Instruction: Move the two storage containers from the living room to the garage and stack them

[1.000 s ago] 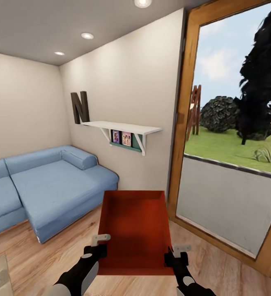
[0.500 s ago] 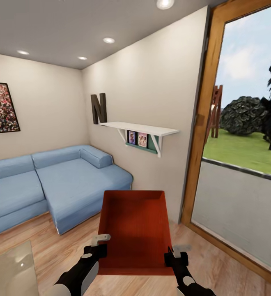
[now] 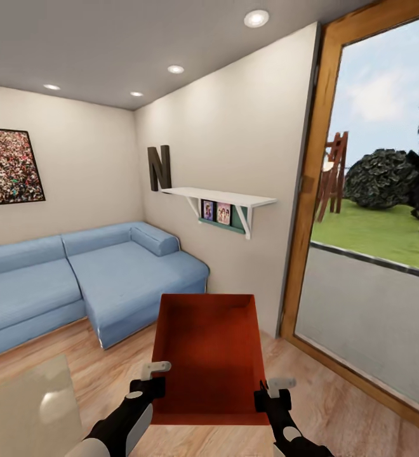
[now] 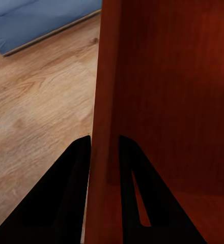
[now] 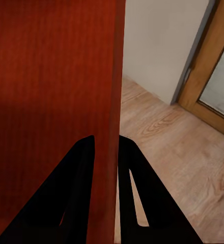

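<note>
Living room: blue sectional sofa (image 3: 89, 279) along the far walls, wood-framed glass door (image 3: 374, 254) to the robot's right, light wood plank floor (image 3: 101, 374) underfoot. One red-orange storage container (image 3: 209, 355) is held level in the air in front of the robot, above the floor. Left gripper (image 3: 151, 381) is clamped on its left wall near the near corner, one finger either side; right gripper (image 3: 270, 397) pinches the right wall likewise.

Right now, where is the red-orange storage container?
In the head view the storage container is held low at centre, above the wood floor, between the left gripper and right gripper, right of the blue sofa.
</note>
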Robot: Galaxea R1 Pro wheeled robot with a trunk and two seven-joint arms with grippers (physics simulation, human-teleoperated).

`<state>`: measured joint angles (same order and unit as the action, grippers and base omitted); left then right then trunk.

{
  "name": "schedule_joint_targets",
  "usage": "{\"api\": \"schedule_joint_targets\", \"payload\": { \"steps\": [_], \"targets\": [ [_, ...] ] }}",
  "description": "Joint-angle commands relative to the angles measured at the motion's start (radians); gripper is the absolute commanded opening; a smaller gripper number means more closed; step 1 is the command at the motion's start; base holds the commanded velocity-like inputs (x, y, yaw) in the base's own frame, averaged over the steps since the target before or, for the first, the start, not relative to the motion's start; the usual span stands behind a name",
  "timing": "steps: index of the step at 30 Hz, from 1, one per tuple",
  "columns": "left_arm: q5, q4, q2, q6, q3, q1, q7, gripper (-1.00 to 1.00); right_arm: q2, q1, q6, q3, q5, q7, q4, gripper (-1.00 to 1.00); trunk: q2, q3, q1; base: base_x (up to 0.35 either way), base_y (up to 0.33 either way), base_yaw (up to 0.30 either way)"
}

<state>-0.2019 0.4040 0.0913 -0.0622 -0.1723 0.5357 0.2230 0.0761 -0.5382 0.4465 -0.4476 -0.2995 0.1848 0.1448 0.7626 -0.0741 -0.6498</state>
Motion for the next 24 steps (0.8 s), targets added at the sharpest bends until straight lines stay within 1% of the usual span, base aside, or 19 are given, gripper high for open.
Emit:
{"api": "schedule_joint_targets", "payload": {
  "steps": [1, 4, 6, 16, 20, 24],
  "targets": [
    [0.001, 0.002, -0.001, -0.007, -0.001, 0.0, 0.016, -1.0, 0.001, -0.002, 0.003, 0.041, 0.003, 0.005, 0.002, -1.0, 0.001, -0.002, 0.0, -0.337, 0.0, 0.0],
    [0.001, 0.002, -0.001, -0.007, -0.001, 0.0, 0.016, -1.0, 0.001, -0.002, 0.003, 0.041, 0.003, 0.006, 0.002, -1.0, 0.001, -0.002, 0.0, -0.337, 0.0, 0.044],
    [0.001, 0.002, -0.001, -0.007, -0.001, 0.0, 0.016, -1.0, 0.001, -0.002, 0.003, 0.041, 0.003, 0.006, 0.002, -1.0, 0.001, -0.002, 0.0, -0.337, 0.0, 0.185],
    [0.001, 0.003, -0.001, -0.007, -0.001, 0.0, 0.016, -1.0, 0.001, -0.002, 0.002, 0.041, 0.003, 0.005, 0.002, -1.0, 0.001, -0.002, 0.0, -0.325, 0.0, 0.26],
    [0.001, 0.003, -0.001, -0.007, -0.001, 0.0, 0.016, -1.0, 0.001, -0.002, 0.002, 0.041, 0.003, 0.006, 0.002, -1.0, 0.001, -0.002, 0.0, -0.144, 0.0, 0.273],
    [0.001, 0.003, -0.001, -0.007, -0.001, 0.0, 0.016, -1.0, 0.001, -0.002, 0.002, 0.041, 0.003, 0.005, 0.002, -1.0, 0.001, -0.002, 0.0, -0.055, 0.0, 0.274]
  ]
}}
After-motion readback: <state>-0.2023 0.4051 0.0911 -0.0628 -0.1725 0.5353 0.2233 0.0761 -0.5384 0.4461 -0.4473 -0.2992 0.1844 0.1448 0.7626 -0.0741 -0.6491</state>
